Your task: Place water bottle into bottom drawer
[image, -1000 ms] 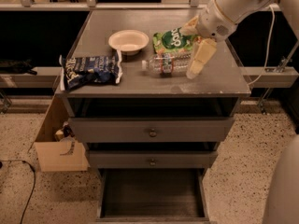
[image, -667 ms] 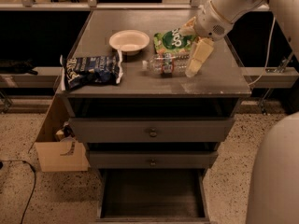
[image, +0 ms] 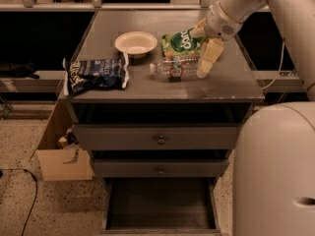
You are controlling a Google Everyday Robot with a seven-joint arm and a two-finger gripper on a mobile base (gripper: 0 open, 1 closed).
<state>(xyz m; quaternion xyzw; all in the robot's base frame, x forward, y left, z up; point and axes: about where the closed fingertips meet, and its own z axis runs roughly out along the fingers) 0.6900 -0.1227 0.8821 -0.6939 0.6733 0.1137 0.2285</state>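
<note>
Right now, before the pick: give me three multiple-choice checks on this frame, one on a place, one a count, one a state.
1. Where is the water bottle?
A. Inside a drawer
B. On its side on the cabinet top
C. On the floor

2. How many chip bags lie on the cabinet top?
A. None
B. Four
C. Two

3. The bottom drawer is:
A. Pulled open
B. Shut
C. Taken out of the cabinet

Answers:
1 B: the water bottle lies flat on the cabinet top, with the gripper at its base end.
2 C: a dark blue bag and a green bag.
3 A: the bottom drawer's dark floor is in plain view.
</note>
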